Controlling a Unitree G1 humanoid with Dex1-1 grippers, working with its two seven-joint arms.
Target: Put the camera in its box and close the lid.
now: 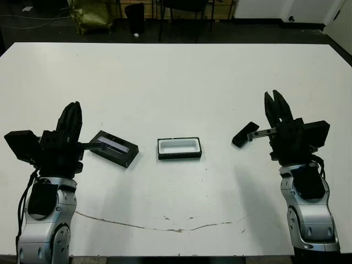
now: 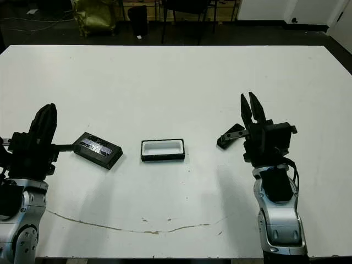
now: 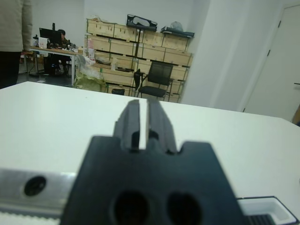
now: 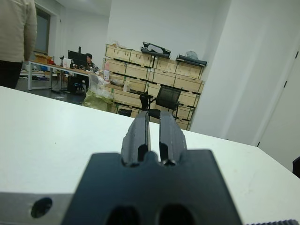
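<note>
The box (image 1: pixel 179 148), a shallow black tray with white lining, lies open at the middle of the table; a corner of the box (image 3: pixel 271 207) shows in the left wrist view. Left of it rests the lid (image 1: pixel 114 147), flat and black with a glossy strip facing up. The camera (image 1: pixel 245 134), a slim black bar, lies on the table right of the box. My left gripper (image 1: pixel 74 108) is just left of the lid, fingers shut with only a thin slit, holding nothing. My right gripper (image 1: pixel 273 97) stands just right of the camera, also shut and empty.
A thin brown line (image 1: pixel 165 226) runs across the white table near its front edge. Wide bare tabletop (image 1: pixel 176 82) stretches behind the three objects. Beyond the far edge are chairs (image 1: pixel 184 11) and a yellow-green bag (image 1: pixel 91 14). A person (image 4: pixel 16 42) stands far off.
</note>
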